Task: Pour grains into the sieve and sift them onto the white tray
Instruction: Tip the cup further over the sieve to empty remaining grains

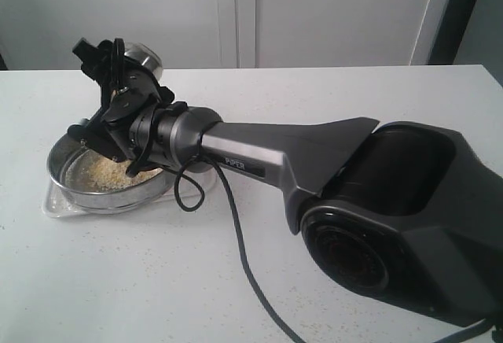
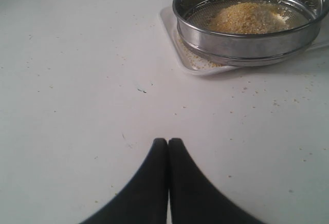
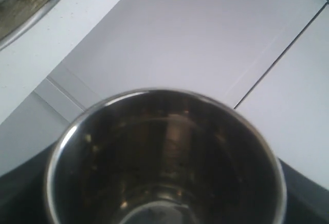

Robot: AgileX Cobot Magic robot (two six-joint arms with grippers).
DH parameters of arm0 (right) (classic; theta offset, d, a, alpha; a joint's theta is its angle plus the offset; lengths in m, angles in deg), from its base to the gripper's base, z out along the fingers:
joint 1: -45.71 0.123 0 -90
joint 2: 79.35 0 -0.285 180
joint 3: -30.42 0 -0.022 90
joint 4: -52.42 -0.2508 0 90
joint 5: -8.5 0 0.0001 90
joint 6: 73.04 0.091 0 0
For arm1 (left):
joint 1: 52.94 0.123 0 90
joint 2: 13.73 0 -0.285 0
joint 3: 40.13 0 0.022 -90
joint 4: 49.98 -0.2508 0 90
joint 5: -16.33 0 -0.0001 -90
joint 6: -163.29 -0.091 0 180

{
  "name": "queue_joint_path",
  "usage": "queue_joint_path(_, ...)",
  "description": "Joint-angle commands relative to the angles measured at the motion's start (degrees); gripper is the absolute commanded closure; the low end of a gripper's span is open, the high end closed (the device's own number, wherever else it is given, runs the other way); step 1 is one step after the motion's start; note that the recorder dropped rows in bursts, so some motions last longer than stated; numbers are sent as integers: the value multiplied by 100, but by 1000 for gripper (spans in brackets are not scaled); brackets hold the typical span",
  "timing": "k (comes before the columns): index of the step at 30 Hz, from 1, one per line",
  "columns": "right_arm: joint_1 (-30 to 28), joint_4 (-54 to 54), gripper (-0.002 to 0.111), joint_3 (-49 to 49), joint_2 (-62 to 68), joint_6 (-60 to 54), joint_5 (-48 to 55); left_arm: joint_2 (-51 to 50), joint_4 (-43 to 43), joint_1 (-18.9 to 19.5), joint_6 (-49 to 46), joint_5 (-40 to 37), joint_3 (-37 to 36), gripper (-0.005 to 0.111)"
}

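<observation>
Here the right gripper [image 1: 118,64] clamps the steel cup [image 3: 164,162] above the sieve [image 2: 241,41] of grains [image 2: 244,18] on the white tray [image 2: 169,29], which sits well ahead of the closed left gripper [image 2: 168,143].

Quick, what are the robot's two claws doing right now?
Left gripper: closed, holding nothing.
Right gripper: closed on the steel cup, held tipped.

The sieve [image 2: 247,41] hides most of the white tray [image 2: 171,36], and the steel cup [image 3: 164,157] is cropped.

Grains [image 2: 242,18] in sieve [image 2: 247,42] on tray [image 2: 170,33]
</observation>
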Motion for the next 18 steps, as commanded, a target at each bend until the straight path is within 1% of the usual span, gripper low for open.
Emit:
queue_joint_path(1,-13,89,108,156,-87,-190,-16,20,40,9,2,6,-26,107)
queue_joint_path(11,0,27,108,209,-74,-190,-123,20,40,9,2,6,-26,107)
queue_joint_path(18,9,89,108,221,-136,-537,-2,20,40,9,2,6,-26,107)
